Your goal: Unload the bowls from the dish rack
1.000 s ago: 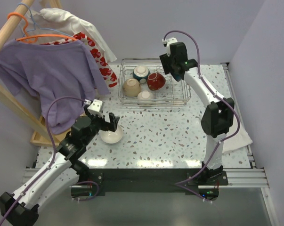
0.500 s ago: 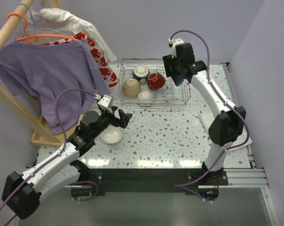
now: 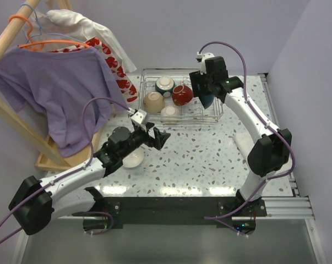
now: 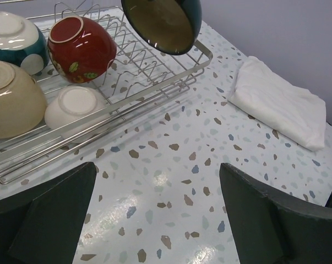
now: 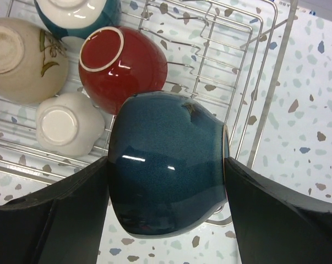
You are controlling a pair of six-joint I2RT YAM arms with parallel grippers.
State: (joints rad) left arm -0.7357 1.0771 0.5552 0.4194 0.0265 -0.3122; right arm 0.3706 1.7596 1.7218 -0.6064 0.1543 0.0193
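The dish rack stands at the back of the table with a teal-and-white bowl, a dark red bowl, a tan bowl and a small white bowl in it. My right gripper is shut on a teal bowl, held on its side above the rack's right side. My left gripper hangs open and empty over the bare table just in front of the rack. A cream bowl sits upright on the table, half hidden under my left arm.
A folded white cloth lies on the table at the right. A wooden clothes rail with a purple shirt on a hanger leans over the left side. The held teal bowl hangs above the left gripper's view.
My left arm has swung right and forward, away from the cream bowl and towards the rack. The right gripper has shifted slightly towards the front of the table with the teal bowl.
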